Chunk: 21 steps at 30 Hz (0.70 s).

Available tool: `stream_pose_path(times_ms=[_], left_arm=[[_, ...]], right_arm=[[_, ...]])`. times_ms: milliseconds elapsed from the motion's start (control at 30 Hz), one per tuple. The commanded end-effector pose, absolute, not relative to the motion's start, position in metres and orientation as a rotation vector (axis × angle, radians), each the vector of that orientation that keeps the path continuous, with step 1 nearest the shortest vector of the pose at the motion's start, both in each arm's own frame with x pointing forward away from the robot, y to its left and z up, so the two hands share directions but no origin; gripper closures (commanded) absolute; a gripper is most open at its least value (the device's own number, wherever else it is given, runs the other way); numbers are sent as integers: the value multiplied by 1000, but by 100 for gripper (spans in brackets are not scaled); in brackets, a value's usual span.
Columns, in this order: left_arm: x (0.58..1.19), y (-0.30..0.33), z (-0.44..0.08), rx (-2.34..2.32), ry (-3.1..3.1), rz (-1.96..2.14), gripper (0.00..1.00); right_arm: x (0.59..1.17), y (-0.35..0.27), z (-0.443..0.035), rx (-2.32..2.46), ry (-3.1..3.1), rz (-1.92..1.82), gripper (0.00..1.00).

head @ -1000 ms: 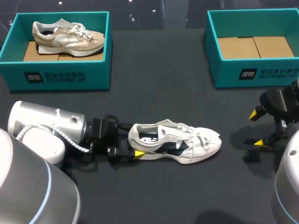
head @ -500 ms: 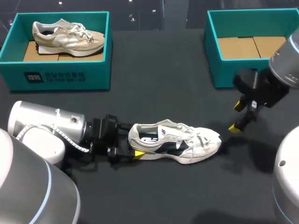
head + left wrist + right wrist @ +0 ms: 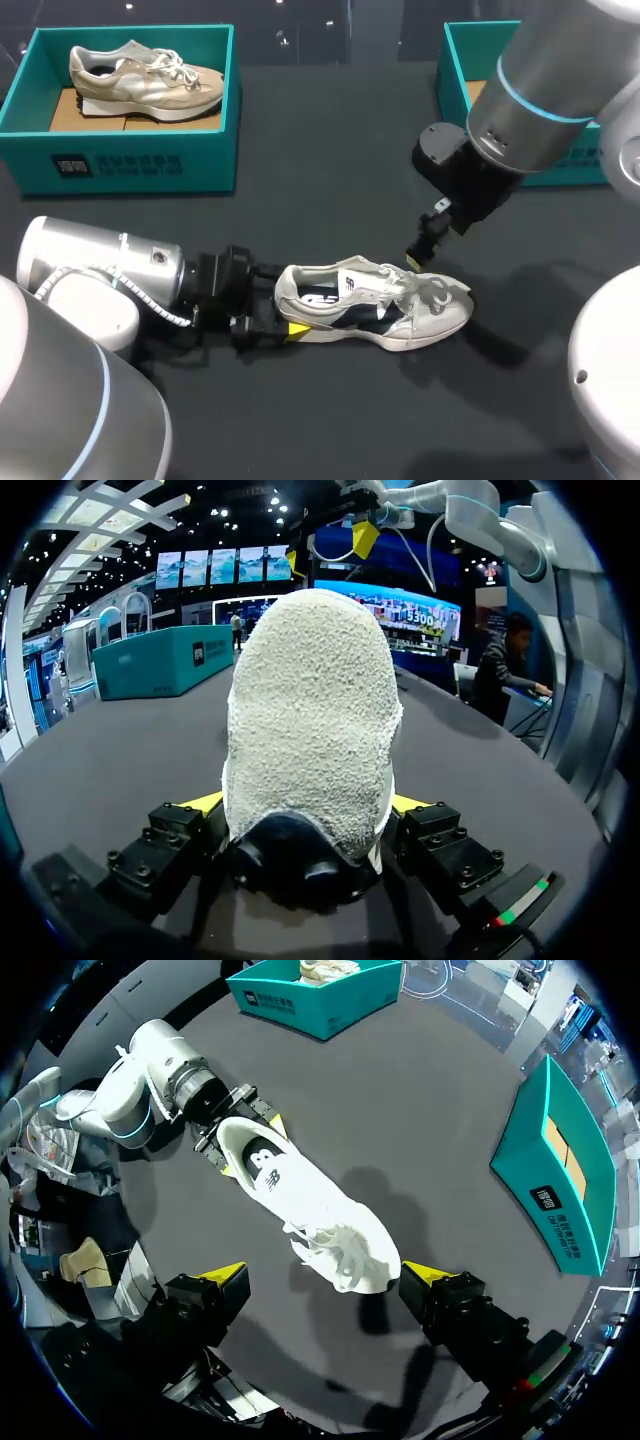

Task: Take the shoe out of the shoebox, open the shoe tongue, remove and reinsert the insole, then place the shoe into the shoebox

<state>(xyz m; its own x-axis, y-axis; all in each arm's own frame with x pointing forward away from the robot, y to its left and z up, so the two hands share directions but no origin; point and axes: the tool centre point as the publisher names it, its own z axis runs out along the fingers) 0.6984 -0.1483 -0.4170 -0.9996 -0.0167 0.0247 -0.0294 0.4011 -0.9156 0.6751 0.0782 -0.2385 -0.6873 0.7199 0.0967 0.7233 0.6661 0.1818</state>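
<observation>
White logo block and lines of print on the outer wall of the left shoebox [image 3: 118,165] and the right shoebox [image 3: 556,1210]: illegible. Small emblem on the side of the shoe [image 3: 375,305].

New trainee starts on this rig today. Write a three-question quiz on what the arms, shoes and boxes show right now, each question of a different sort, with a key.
1. True or false: the left gripper is at the heel of the white shoe.
2. In one word: are the right gripper fingers open or shut?
3. Where is the beige shoe?
A. In the left box
B. In the right gripper
C. Under the white shoe

Key: 1 true; 2 open; 3 A.
</observation>
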Motion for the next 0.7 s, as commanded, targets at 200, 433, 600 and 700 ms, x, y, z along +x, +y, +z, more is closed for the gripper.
stream_pose_path(times_ms=[200, 433, 600, 700], left_arm=[[699, -147, -421, 42, -2623, 1709, 100], [699, -147, -421, 42, -2623, 1709, 100], [699, -147, -421, 42, -2623, 1709, 100], [699, -147, -421, 42, -2623, 1709, 100]], right_arm=[[679, 89, -240, -1243, -2864, -109, 0], [676, 107, -240, -1431, -2821, 37, 0], [673, 133, -249, -1558, -2781, 185, 0], [672, 143, -259, -1674, -2774, 302, 0]])
